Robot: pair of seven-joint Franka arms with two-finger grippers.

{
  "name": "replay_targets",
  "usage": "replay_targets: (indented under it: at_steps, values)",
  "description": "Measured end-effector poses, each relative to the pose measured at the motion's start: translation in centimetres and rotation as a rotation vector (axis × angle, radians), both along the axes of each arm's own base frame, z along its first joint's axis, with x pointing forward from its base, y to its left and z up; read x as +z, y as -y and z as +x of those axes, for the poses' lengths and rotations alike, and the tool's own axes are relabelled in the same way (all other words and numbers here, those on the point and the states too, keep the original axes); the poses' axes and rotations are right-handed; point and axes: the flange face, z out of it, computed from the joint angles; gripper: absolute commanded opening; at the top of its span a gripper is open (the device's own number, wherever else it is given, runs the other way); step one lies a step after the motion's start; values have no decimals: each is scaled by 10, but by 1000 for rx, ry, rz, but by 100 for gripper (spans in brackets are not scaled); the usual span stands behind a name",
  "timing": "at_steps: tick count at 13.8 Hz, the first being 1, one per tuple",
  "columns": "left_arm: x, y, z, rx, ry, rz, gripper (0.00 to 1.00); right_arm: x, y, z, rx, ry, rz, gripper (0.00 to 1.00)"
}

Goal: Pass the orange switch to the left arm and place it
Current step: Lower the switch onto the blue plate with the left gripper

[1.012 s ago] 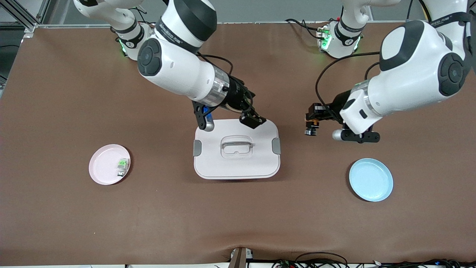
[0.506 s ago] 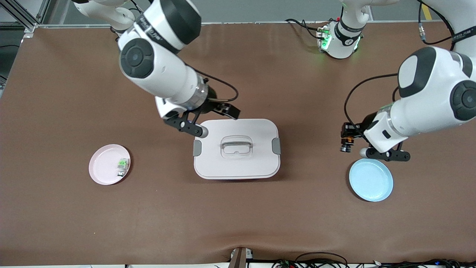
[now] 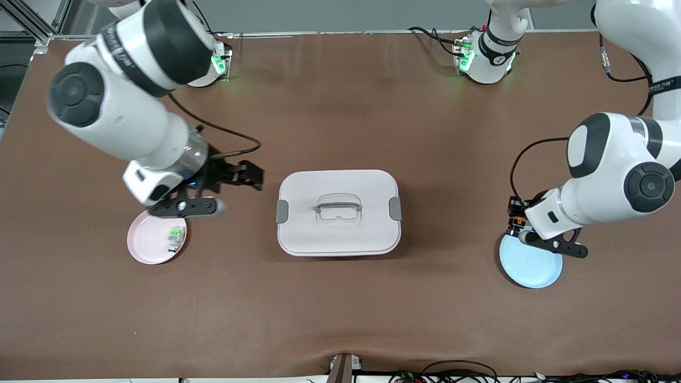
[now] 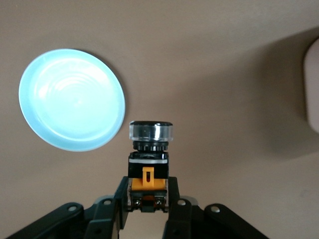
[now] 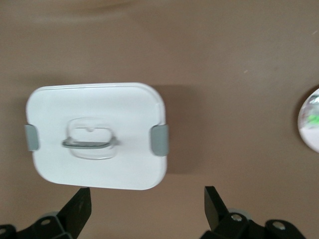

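The left gripper (image 3: 515, 223) hung well above the left arm's end of the desk, its jaws clamped on the orange switch (image 4: 147, 172), forearm angled downward from a bent elbow. The right gripper (image 3: 250, 175) was up over the desk toward the right arm's end, jaws spread wide and holding nothing.

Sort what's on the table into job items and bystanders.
Job items: orange switch held in the left gripper near the blue plate; box; right gripper, open.
Bystanders: pink plate; green-and-silver switch on it.
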Motion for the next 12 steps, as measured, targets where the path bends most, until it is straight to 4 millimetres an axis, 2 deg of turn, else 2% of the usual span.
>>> replay_targets:
  at_steps: [2, 4, 7, 10, 12]
  values:
    - [-22, -21, 7, -64, 17, -21, 0, -2, 32, 12, 19, 10, -19, 100]
    - [-41, -38, 13, -146, 37, -41, 0, -3, 56, 20, 9, 20, -50, 100]
    - [-67, -69, 21, -282, 58, -71, 0, 1, 71, 24, 5, 70, -168, 100]
    - [-92, -102, 26, -445, 78, -102, 0, 9, 80, 26, -7, 105, -196, 100]
    - [-108, -120, 29, -568, 97, -117, 0, 11, 94, 32, -32, 121, -197, 100]
